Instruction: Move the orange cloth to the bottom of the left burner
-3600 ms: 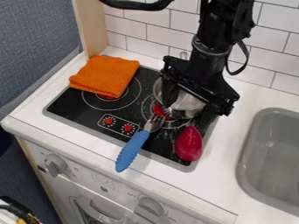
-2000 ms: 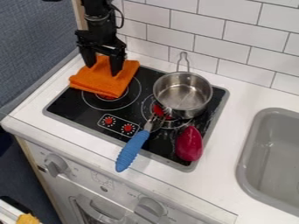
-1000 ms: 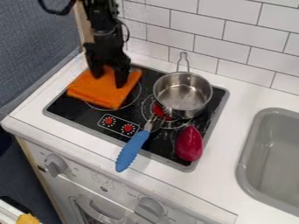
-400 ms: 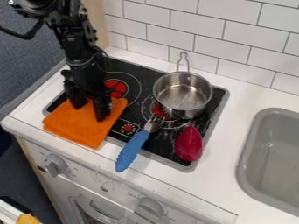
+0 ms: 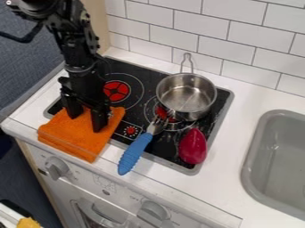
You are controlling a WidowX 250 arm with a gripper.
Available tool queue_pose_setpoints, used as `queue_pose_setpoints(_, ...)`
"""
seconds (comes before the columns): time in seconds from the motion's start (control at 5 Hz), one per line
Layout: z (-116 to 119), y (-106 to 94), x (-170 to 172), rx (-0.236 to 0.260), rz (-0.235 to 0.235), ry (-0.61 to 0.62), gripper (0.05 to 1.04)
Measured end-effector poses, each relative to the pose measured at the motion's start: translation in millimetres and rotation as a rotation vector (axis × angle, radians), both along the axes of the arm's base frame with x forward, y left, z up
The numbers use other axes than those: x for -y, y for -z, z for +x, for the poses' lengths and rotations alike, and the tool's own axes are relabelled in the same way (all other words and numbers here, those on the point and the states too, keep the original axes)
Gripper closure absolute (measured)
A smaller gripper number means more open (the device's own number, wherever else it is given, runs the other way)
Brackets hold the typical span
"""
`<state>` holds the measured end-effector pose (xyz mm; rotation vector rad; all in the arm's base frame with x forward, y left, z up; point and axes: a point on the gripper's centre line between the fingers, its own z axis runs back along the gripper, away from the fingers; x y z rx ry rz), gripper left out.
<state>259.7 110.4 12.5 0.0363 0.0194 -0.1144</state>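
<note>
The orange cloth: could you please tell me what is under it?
The orange cloth lies across the front left part of the black cooktop and the white counter. Anything else under it is covered.

And here's the orange cloth [image 5: 76, 136], folded into a thick, squarish pad, lying flat and askew below the left burner [image 5: 117, 91], across the stovetop's front edge [image 5: 117, 143] and onto the counter [image 5: 179, 187]!

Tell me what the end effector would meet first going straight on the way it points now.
Most likely the orange cloth: the end effector points down onto it, and its tips may be touching it, though depth is hard to judge.
</note>
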Motion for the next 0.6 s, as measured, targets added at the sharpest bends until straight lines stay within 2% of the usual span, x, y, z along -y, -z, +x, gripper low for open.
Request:
queue_pose_setpoints(0.2, 6, -10.8, 1, 0.039, -0.002, -0.022, 0.085)
queue_pose_setpoints(0.4, 12, -48.0, -1, 0.129, 0.033, -0.06, 0.085)
queue_pose_setpoints(0.6, 7, -63.5, 4, 0.124, 0.052, -0.091, 0.085)
